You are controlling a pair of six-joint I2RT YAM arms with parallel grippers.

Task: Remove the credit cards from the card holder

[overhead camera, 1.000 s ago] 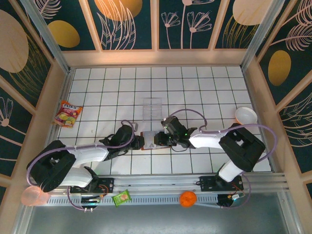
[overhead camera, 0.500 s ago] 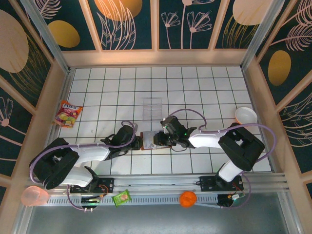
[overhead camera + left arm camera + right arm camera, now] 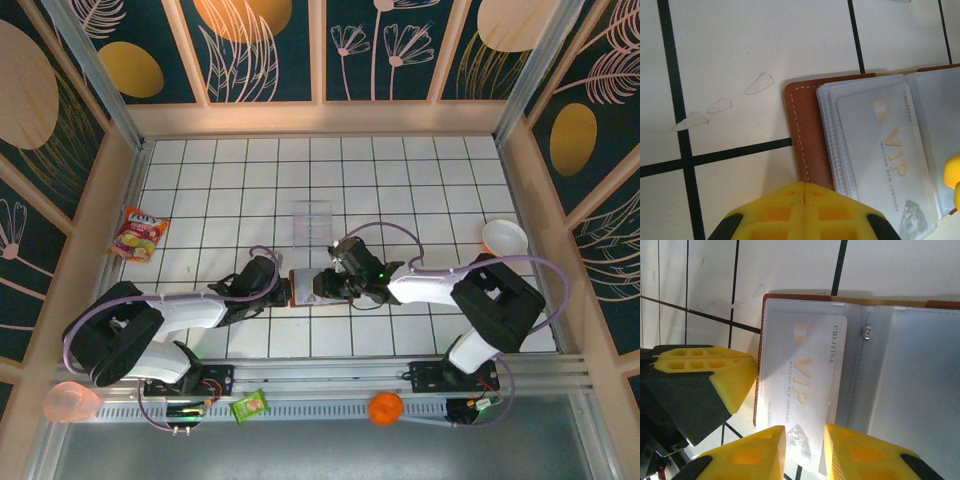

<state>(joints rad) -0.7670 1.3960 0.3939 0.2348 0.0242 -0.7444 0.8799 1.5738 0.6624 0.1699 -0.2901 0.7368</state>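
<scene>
**Card holder open between both arms, one card exposed**

The card holder (image 3: 802, 135) lies open and flat on the white tiled worktop (image 3: 230, 180), near the middle and toward the arms' side. Its brown leather edge frames a stack of clear sleeves. A pale credit card (image 3: 805, 375) printed "VIP" sits in the top sleeve, on the half nearer the left arm.

The left fingers (image 3: 805, 192) are closed fully together. Their tips rest against the brown outer edge of the card holder; whether they pinch the leather cannot be told.

The right fingers (image 3: 775, 440) stand slightly apart, poised over the near end of the card. Nothing is clamped between them.

A clear plastic tray (image 3: 312, 222) lies just beyond the card holder. A snack packet (image 3: 140, 233) rests at the left edge of the worktop and a white bowl (image 3: 503, 237) at the right edge.
</scene>
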